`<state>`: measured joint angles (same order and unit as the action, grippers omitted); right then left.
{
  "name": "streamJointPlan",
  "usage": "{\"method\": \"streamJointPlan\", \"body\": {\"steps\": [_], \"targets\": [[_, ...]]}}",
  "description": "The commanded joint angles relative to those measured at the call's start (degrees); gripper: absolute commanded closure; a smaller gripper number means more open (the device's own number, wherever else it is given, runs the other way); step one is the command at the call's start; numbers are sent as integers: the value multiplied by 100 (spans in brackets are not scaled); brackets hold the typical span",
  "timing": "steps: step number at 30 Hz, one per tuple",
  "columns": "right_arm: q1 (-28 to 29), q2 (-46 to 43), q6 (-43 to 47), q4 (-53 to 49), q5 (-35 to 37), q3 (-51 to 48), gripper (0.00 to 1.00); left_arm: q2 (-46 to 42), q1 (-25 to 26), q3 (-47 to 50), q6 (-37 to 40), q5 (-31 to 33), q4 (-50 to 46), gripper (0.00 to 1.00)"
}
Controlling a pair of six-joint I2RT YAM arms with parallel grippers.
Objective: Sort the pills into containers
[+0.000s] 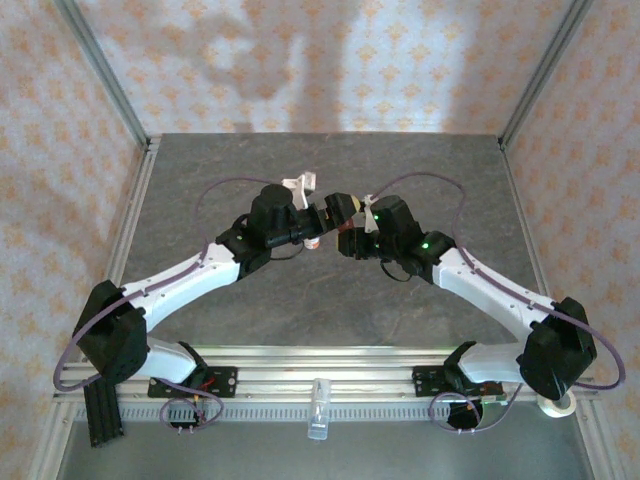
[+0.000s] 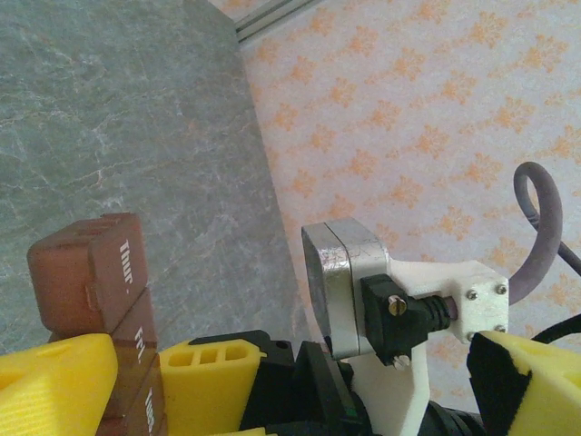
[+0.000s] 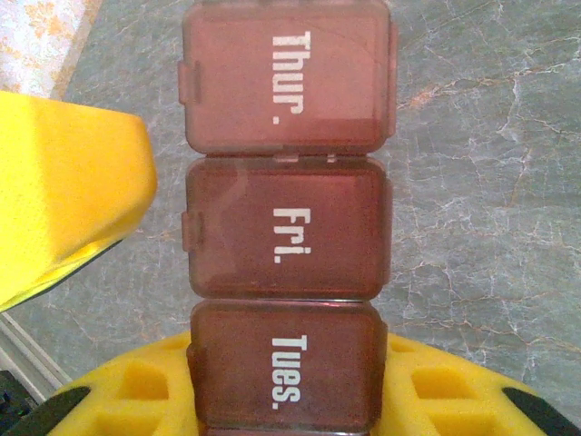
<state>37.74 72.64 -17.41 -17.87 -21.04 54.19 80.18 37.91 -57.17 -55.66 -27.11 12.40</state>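
Right gripper (image 3: 286, 400): is clamping the Tues. compartment (image 3: 286, 368) of the containers (image 3: 286, 232), with one yellow pad (image 3: 154, 363) pressing on each long side.
Left gripper (image 2: 290, 386): is standing wide apart and grasping nothing; one of its fingers (image 2: 54, 381) is sitting just beside the strip.
Location: the containers are being held over the grey table (image 3: 472, 182), near its middle in the top view, between the two wrists.
Step in hand (judged): the strip is being presented so that a lid can be opened.
Technique: holding the clamp steady; bringing a left fingertip to the small tab (image 3: 189, 82) at a lid's edge; levering gently away from the hinge side, so the strip is not twisting out of the pads.
Appearance: a dark reddish-brown, translucent strip of three joined boxes with rounded corners; white lettering is reading Thur., Fri., Tues.; all three lids are lying shut.
Contents: cannot tell through the tinted plastic.
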Motion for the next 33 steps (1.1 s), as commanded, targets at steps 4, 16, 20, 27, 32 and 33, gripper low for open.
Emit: {"method": "streamJointPlan", "body": {"steps": [4,16,20,27,32,33], "targets": [[28,-81,-59,182,21,-22,67,146,60,-74,50,38,218,0],[24,-92,-43,199,40,-67,67,27,67,-105,311,425,-48,0],[23,-83,-28,213,23,-80,67,92,67,-145,253,387,34,0],[24,-57,-42,238,14,-102,67,186,85,-216,164,290,130,0],[28,-13,-41,273,25,-111,67,212,162,-260,83,243,201,0],[23,-5,-40,283,28,-111,67,217,177,-271,74,245,216,0]]}}
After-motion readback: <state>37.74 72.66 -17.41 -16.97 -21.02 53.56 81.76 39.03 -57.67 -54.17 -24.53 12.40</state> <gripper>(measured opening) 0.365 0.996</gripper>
